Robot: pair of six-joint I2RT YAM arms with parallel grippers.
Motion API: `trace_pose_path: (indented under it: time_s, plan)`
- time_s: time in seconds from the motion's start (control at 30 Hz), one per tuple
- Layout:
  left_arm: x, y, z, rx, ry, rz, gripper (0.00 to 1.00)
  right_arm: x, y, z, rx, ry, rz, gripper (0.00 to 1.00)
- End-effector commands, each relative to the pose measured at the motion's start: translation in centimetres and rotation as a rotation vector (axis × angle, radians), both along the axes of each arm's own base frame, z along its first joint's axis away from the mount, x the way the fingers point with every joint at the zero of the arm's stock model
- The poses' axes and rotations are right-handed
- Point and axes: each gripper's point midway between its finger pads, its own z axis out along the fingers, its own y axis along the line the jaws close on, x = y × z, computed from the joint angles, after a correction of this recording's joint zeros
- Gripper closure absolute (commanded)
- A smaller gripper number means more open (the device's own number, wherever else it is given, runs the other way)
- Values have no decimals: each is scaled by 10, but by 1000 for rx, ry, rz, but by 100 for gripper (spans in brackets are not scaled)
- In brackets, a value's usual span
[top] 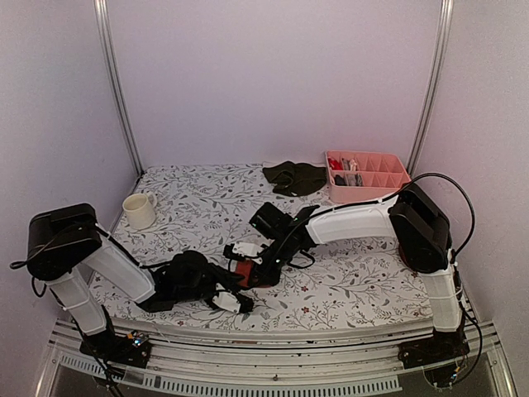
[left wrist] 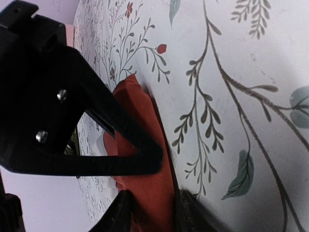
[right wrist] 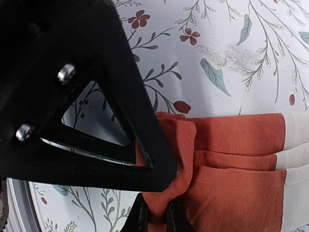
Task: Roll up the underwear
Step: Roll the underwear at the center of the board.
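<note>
Rust-red underwear (top: pixel 247 271): lies flat near the middle of the floral table (top: pixel 364 285), toward the 6 o'clock edge. It is folded into stacked lengthwise layers, with a whitish band (right wrist: pixel 295 145) along one end. Dark olive underwear (top: pixel 295 177) sits crumpled at 12 o'clock on the far edge, well apart from both arms.

Left arm: reaches in low from 8 o'clock, forearm nearly flat on the table. Left gripper (left wrist: pixel 152 215) has its jaws part-way in, one finger (left wrist: pixel 118 215) pressed to each side of a raised ridge of the red cloth. Reads as a pinch on that fold.

Right arm: comes across from 3 o'clock, elbow high, wrist tipped down over the same garment. Right gripper (right wrist: pixel 157 218) has its jaws nearly together, with a bunched corner of red cloth nipped between them.

View notes: the top camera gives the overall layout, with the two wrists meeting nose to nose over the garment and most of the cloth hidden under them. Only the right wrist camera shows the layered folds and the whitish band. Only the left wrist camera shows the cloth edge lifted into a ridge off the table.

Also on the table: pink tray (top: pixel 395 184) at 1 o'clock, just beside the olive piece, its contents too small to identify. Cream mug (top: pixel 139 211) at 9 o'clock.
</note>
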Motion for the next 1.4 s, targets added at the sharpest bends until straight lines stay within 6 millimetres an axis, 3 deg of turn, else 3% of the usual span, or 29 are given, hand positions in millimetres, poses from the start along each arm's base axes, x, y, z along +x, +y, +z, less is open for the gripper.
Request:
trace_pose_path:
  time_s: [0.0,0.2,0.27,0.37,0.43,0.53,0.7,0.87,0.9,1.0,1.13,1.23,1.37]
  plan:
    - [-3,0,-10,28,22,10,69,-17,-20,-33,-108,87,11,96]
    - [0,2,-14,42,36,28,87,-15,-21,-34,-114,79,9,96]
    - [0,2,-16,47,43,32,100,-14,-21,-34,-116,73,5,96]
    - [0,3,-19,63,58,39,100,-12,-21,-32,-115,64,2,94]
    - [-1,4,-22,78,81,48,100,-9,-22,-28,-115,43,-9,87]
    - [-2,5,-26,100,153,62,100,-2,-25,-14,-101,-12,-37,63]
    - [-1,3,-22,100,305,89,100,14,-37,31,-30,-151,-109,26]
    - [-5,2,-23,116,472,105,100,35,-60,82,37,-350,-230,3]
    - [-6,2,-24,124,504,108,100,40,-65,100,68,-401,-263,0]
    - [-6,3,-25,136,593,126,100,55,-85,138,137,-545,-376,1]
    - [-2,3,-26,156,697,157,100,56,-106,184,284,-674,-469,1]
    - [-2,2,-24,160,792,169,100,42,-112,217,406,-770,-473,1]
    - [3,1,-18,146,924,181,100,5,-107,238,508,-904,-383,1]
